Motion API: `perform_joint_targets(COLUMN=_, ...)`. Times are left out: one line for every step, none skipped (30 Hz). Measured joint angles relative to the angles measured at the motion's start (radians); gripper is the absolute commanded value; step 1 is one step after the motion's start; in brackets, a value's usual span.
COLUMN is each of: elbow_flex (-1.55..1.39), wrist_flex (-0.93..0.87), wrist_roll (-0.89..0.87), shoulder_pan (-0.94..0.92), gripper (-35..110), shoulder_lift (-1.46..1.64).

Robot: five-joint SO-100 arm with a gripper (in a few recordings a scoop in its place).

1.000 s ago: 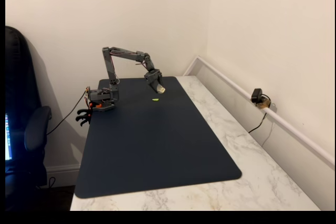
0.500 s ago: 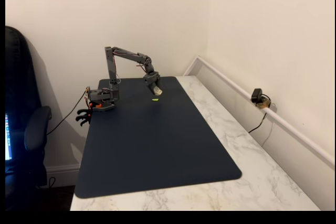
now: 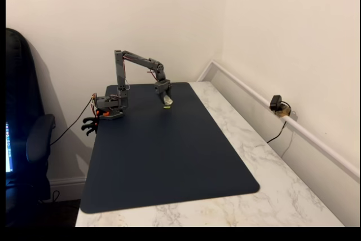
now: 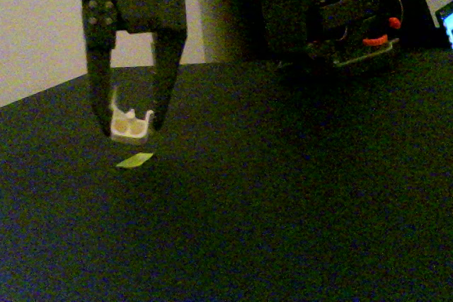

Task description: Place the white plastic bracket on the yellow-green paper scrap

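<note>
In both fixed views my grey gripper is shut on the white plastic bracket, which sits between the fingertips with two round holes facing the low camera. The bracket hangs just above the dark mat. The yellow-green paper scrap lies flat on the mat right below the bracket, a small gap apart. From the high corner camera, the gripper with the bracket stands at the far end of the mat, and the scrap peeks out under its tip.
A dark blue mat covers most of the marble table. The arm's base is clamped at the mat's far left corner. A small camera sits by the right wall. An office chair stands left.
The gripper has swung left and lowered with the bracket, from beside the scrap to directly over it, close to the mat.
</note>
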State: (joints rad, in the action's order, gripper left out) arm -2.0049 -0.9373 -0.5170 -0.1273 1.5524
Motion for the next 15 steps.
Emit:
perform_joint_targets(elbow_flex=0.0, wrist_flex=0.0, wrist_roll=0.0, shoulder_pan=0.0, gripper=16, shoulder_lift=0.0)
perform_joint_targets(elbow_flex=0.0, wrist_flex=0.0, wrist_roll=0.0, shoulder_pan=0.0, gripper=16, shoulder_lift=0.0)
perform_joint_targets(elbow_flex=0.0, wrist_flex=0.0, wrist_roll=0.0, shoulder_pan=0.0, gripper=17, shoulder_lift=0.0)
perform_joint_targets(elbow_flex=0.0, wrist_flex=0.0, wrist_roll=-0.006, shoulder_pan=0.0, gripper=18, shoulder_lift=0.0)
perform_joint_targets(elbow_flex=0.0, wrist_flex=-0.006, wrist_roll=-0.012, shoulder_pan=0.0, gripper=19, shoulder_lift=0.0)
perform_joint_targets(elbow_flex=0.0, wrist_flex=-0.012, wrist_roll=-0.015, shoulder_pan=0.0, gripper=21, shoulder_lift=0.0)
perform_joint_targets(elbow_flex=0.0, wrist_flex=-0.015, wrist_roll=-0.018, shoulder_pan=0.0, gripper=23, shoulder_lift=0.0)
perform_joint_targets(elbow_flex=0.0, wrist_flex=-0.018, wrist_roll=-0.02, shoulder_pan=0.0, gripper=25, shoulder_lift=0.0)
perform_joint_targets(elbow_flex=-0.005, wrist_flex=-0.017, wrist_roll=-0.02, shoulder_pan=0.0, gripper=26, shoulder_lift=0.0)
perform_joint_targets(elbow_flex=-0.009, wrist_flex=-0.018, wrist_roll=-0.02, shoulder_pan=0.0, gripper=26, shoulder_lift=0.0)
perform_joint_targets(elbow_flex=-0.009, wrist_flex=-0.018, wrist_roll=-0.02, shoulder_pan=0.0, gripper=26, shoulder_lift=0.0)
perform_joint_targets(elbow_flex=-0.009, wrist_flex=-0.023, wrist_roll=-0.02, shoulder_pan=0.0, gripper=26, shoulder_lift=0.0)
perform_joint_targets(elbow_flex=-0.009, wrist_flex=-0.031, wrist_roll=-0.026, shoulder_pan=0.0, gripper=26, shoulder_lift=0.0)
perform_joint_targets(elbow_flex=-0.009, wrist_flex=-0.034, wrist_roll=-0.032, shoulder_pan=0.0, gripper=25, shoulder_lift=0.0)
perform_joint_targets(elbow_flex=-0.009, wrist_flex=-0.034, wrist_roll=-0.035, shoulder_pan=0.0, gripper=25, shoulder_lift=0.0)
